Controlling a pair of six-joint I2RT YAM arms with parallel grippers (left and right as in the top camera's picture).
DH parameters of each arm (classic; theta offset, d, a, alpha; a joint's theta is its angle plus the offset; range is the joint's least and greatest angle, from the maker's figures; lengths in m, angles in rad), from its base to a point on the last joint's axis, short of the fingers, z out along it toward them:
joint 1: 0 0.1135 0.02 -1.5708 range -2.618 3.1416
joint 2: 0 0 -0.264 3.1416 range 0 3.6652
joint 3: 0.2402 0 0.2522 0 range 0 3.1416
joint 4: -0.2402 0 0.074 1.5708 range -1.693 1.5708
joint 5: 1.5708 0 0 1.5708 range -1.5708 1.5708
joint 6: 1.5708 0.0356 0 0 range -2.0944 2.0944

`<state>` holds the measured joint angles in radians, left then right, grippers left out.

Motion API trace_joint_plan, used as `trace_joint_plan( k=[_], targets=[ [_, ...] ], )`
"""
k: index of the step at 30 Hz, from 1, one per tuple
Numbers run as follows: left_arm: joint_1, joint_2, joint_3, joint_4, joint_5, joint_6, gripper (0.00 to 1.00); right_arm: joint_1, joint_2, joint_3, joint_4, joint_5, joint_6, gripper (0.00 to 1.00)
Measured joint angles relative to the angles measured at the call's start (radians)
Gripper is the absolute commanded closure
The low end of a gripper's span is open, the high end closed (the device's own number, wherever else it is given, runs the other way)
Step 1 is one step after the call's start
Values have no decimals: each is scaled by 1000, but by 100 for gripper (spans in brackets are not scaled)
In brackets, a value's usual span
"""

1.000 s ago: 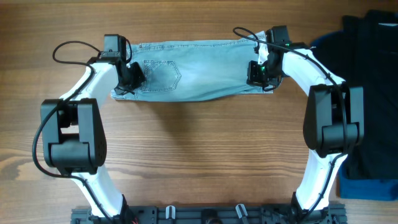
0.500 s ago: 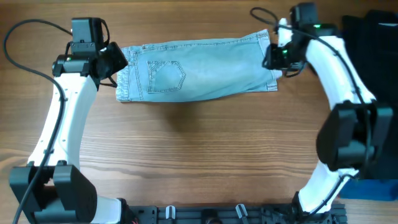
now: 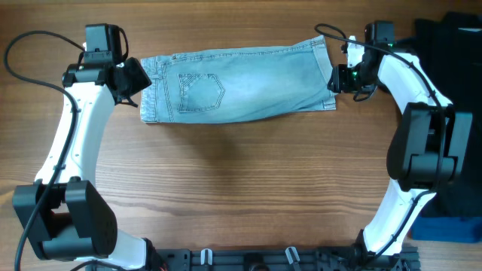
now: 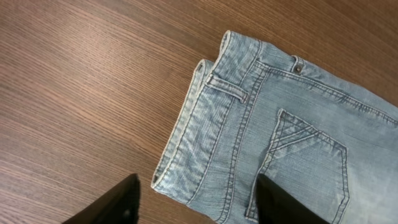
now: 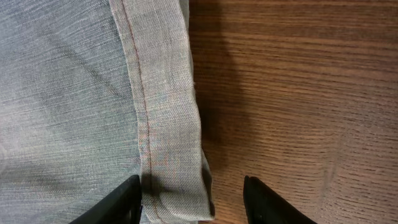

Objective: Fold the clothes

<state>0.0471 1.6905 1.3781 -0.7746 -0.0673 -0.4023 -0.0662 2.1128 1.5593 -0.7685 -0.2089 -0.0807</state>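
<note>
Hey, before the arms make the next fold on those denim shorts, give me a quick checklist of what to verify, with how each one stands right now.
1. Left gripper open, holding nothing: ok. It is at the waistband end.
2. Right gripper open, holding nothing: ok. It is by the hem.
3. Denim shorts lying flat on the table: ok.
4. Layers at the waistband lined up: not ok. One edge shows beside the other.
5. Dark garments apart from the shorts: ok.
</note>
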Motion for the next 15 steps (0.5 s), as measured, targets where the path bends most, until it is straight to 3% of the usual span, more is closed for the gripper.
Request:
trace_joint_plan(
  k=[2, 5, 7, 11, 15],
  targets=[
    [0, 0, 0, 0, 0, 0, 42, 0, 0, 0, 4, 0, 0, 44],
    [0, 0, 0, 1, 0, 0, 42, 0, 0, 0, 16, 0, -6, 30],
    [0, 6, 0, 4, 0, 0, 41, 0, 0, 0, 83, -1, -19, 29],
    [0, 51, 0, 4, -3, 0, 42, 0, 0, 0, 96, -16, -22, 32],
    [0, 69, 0, 8, -3, 0, 42, 5, 3, 0, 69, -72, -22, 48]
  ],
)
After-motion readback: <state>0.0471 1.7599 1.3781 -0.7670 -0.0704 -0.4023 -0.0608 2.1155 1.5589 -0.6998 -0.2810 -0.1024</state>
